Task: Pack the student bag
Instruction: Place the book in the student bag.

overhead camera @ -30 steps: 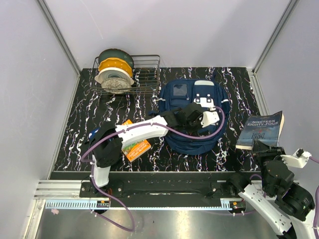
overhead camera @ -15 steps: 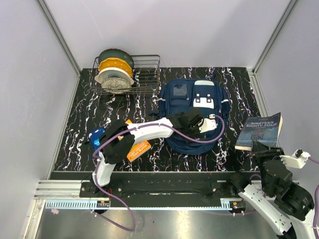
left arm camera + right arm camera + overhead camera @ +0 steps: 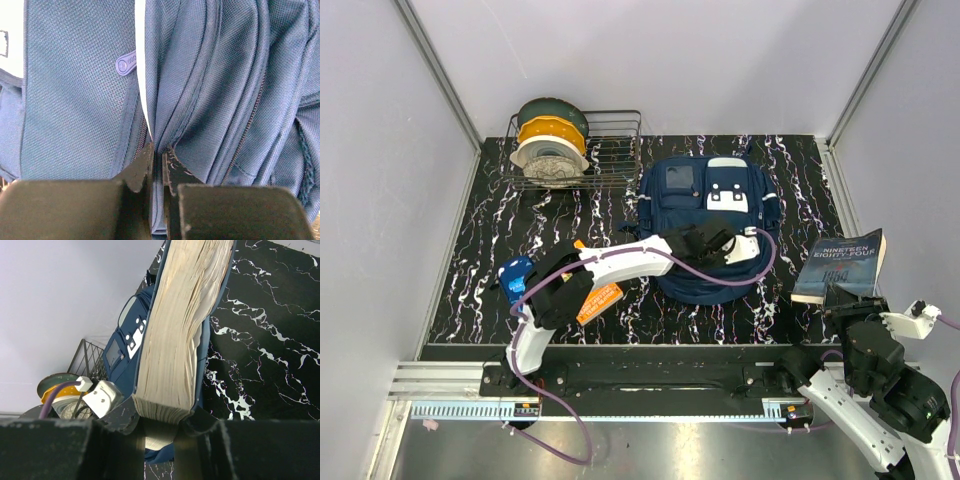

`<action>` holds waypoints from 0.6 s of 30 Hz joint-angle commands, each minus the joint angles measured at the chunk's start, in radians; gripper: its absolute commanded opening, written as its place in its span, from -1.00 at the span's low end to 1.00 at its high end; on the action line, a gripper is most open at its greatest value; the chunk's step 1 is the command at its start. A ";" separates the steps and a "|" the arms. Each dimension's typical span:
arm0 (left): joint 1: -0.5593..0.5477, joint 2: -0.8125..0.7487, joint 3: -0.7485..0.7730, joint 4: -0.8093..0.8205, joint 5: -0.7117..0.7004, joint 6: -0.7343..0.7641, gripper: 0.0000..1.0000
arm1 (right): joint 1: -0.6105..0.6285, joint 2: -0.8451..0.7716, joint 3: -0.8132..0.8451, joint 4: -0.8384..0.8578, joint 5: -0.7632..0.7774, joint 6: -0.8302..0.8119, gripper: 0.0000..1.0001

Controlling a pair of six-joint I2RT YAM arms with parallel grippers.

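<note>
Left wrist: left end effector point(image 3: 156, 156) pinches a student bag point(image 3: 210, 90) fold; right wrist: right end effector point(image 3: 161, 418) clamps a book point(image 3: 180, 330).

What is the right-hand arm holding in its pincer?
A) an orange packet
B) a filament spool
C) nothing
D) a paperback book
D: the right pincer is clamped on the lower edge of the book, whose cream page edges rise from between the pincer's two halves.

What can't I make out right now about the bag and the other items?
Whether the student bag is unzipped: top view, left arm covers its near part; left wrist view, too close, just folds at the left tool.
Label on orange packet: top view, too small, partly under that arm.
</note>
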 commanded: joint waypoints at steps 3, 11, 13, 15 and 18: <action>0.024 -0.121 0.154 -0.015 -0.085 -0.021 -1.00 | 0.001 -0.009 0.014 0.083 0.039 0.020 -0.86; 0.084 -0.132 0.360 -0.158 -0.029 -0.075 -1.00 | 0.001 0.004 -0.001 0.125 -0.063 -0.053 -0.90; 0.098 -0.132 0.400 -0.175 0.000 -0.110 -1.00 | 0.000 0.010 -0.014 0.161 -0.110 -0.064 -0.95; 0.119 -0.123 0.436 -0.192 0.023 -0.136 -1.00 | 0.000 0.018 -0.026 0.185 -0.141 -0.072 -0.99; 0.147 -0.102 0.553 -0.238 0.086 -0.194 -1.00 | 0.001 0.033 -0.058 0.250 -0.211 -0.083 -1.00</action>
